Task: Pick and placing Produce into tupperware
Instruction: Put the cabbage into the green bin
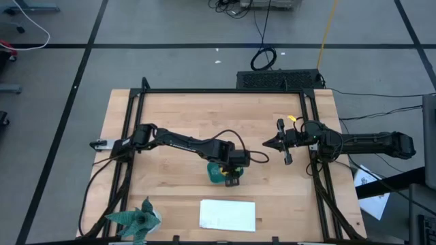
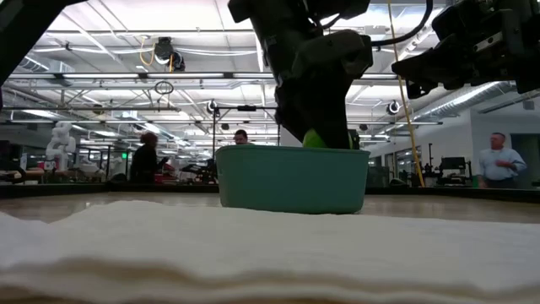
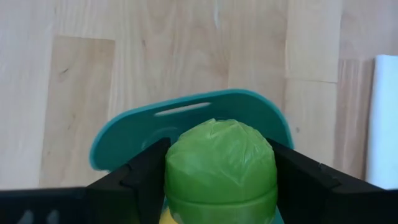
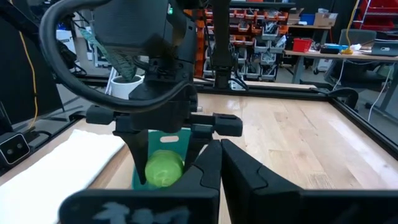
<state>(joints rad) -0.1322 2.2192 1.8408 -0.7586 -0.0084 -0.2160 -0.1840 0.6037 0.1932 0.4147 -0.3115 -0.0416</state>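
My left gripper (image 1: 231, 178) points down over the teal-blue tupperware tub (image 1: 218, 171) (image 2: 291, 179), shut on the round bright green fruit (image 3: 219, 163) (image 4: 163, 169). In the low view the green fruit (image 2: 316, 139) sits at the tub's rim. A sliver of yellow (image 3: 163, 218) shows under it in the tub. The red fruit is hidden. My right gripper (image 1: 267, 143) (image 4: 219, 149) waits shut, raised, to the right of the tub. My left gripper pinches the green fruit by its two opposite sides (image 3: 177, 168) between the two fingers (image 3: 146, 171). The fingers come from above, pointing down. The fruit hangs between them at the height of the tub's rim (image 2: 253, 150).
A flat white sheet (image 1: 228, 214) lies near the table's near edge, just nearer than the tub. A teal spiky leafy object (image 1: 136, 219) stands at the near left corner. A black frame (image 1: 218, 90) runs round the table. Bare wood (image 1: 197, 116) lies beyond the tub.
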